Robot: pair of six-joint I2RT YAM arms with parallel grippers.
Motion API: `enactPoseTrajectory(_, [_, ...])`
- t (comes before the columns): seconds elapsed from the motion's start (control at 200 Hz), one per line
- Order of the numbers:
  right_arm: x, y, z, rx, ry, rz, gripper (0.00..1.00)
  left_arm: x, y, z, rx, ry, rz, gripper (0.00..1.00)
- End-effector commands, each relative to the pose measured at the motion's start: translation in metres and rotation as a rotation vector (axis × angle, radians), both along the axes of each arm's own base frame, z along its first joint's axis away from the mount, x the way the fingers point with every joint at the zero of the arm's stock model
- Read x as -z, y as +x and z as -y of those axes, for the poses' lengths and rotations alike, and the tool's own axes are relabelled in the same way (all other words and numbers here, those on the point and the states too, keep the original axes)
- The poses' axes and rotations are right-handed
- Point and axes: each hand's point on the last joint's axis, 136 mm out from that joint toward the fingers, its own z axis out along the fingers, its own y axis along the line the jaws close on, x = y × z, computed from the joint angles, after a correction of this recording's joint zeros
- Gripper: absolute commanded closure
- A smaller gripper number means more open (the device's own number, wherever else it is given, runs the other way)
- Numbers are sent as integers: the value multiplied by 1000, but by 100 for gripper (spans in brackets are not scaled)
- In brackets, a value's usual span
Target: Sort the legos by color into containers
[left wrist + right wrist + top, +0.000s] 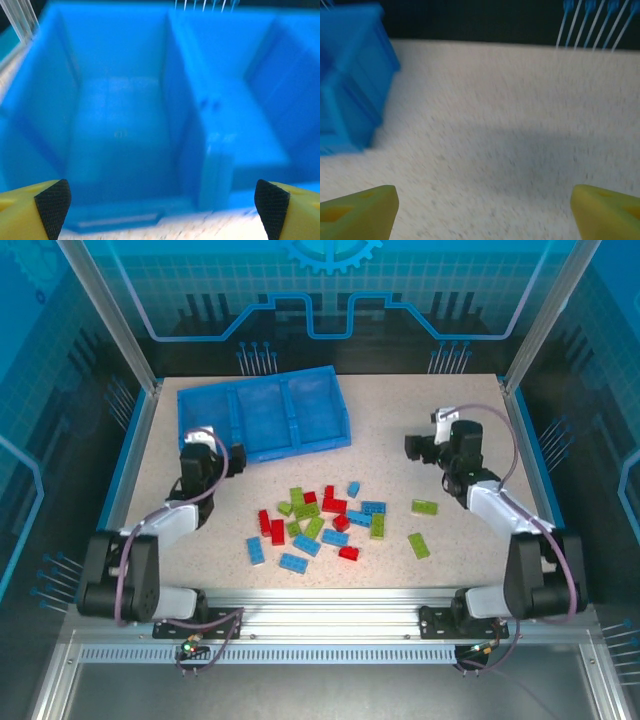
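The left claw (162, 212) stands wide open with nothing between its fingers. Its yellow, black-padded fingertips (50, 202) face the near wall of the blue tray (120, 130), close in front of it, level with the left and middle compartments. The right claw (482, 212) is spread wide too and holds nothing, over the bare speckled table (510, 125) on the right side, well apart from the tray's corner. The bricks (320, 518) lie scattered on the table between the two arms, nearer than the tray and clear of it, red, lime green and light blue mixed. Two green bricks (424, 507) lie off to the right of the heap.
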Motion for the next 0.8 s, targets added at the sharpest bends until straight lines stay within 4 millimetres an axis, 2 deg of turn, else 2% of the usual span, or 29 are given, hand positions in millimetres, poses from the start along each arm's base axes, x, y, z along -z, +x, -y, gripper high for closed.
enactPoseTrajectory(0.0, [24,-29,-24,-17,30,-217,9,-8,-29,-4,-84,-133,-92,1])
enactPoseTrajectory(0.01, [27,-31,-26,-22,30,-234,9,-8,-31,-4,-92,-148,-96,1])
enactPoseTrajectory(0.035, [19,-28,-34,-38,41,-239,9,-12,-36,-5,-111,-173,-89,1])
enactPoseTrajectory(0.175, [11,-17,-85,-148,-4,-290,8,-23,-57,-1,-123,-243,-86,1])
enactPoseTrajectory(0.26, [16,-5,-114,-185,-29,-336,9,-21,-68,-3,-144,-248,-112,1])
enactPoseTrajectory(0.39, [30,19,-146,-186,-51,-428,13,-18,-77,-3,-158,-258,-151,1])
enactPoseTrajectory(0.525, [48,39,-161,-156,-38,-455,15,-12,-82,-1,-163,-276,-186,1])
enactPoseTrajectory(0.795, [80,63,-177,-147,-37,-489,16,-1,-83,4,-146,-305,-212,1])
